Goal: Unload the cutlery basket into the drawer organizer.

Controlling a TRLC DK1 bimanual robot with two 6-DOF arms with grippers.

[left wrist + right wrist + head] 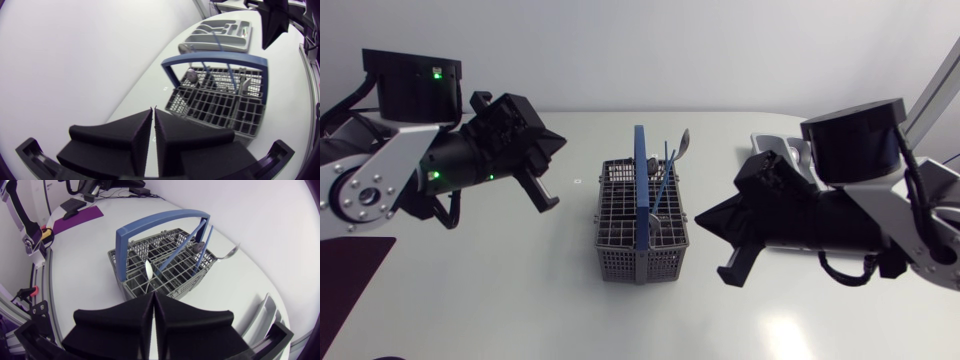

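Cutlery basket [642,235], grey w/ blue handle, sits mid-tabletop [550,300] btwn two arms, blue utensils [666,170] & a silver utensil [682,140] standing in it. Left fingers [132,137] & right fingers [130,317] both clenched on nothing, each aimed at the basket. Drawer organizer [220,36] lies just beyond, near the right arm.

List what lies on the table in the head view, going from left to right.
Going rightward: purple mat → left gripper → cutlery basket → right gripper.
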